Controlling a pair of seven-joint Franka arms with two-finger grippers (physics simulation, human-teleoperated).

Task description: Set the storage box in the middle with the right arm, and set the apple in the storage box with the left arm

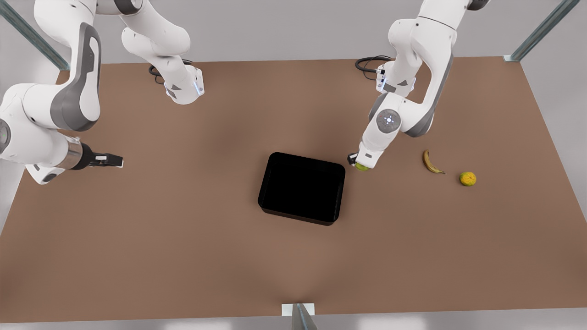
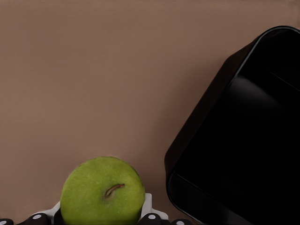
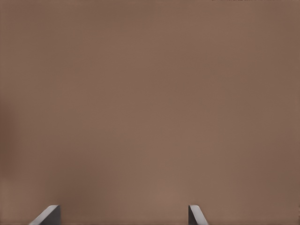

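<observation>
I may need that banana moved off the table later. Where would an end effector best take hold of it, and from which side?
Probably the banana at mid-length, from above, fingers across its narrow width: it lies flat and curved, apart from the orange.

The left end effector (image 2: 101, 220) grips the apple (image 2: 102, 192) beside the storage box (image 2: 243, 140).

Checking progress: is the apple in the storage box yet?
Out. The apple sits in the left gripper, beside the storage box.

Storage box (image 1: 301, 188) flanked by bare table (image 1: 183, 229).
</observation>
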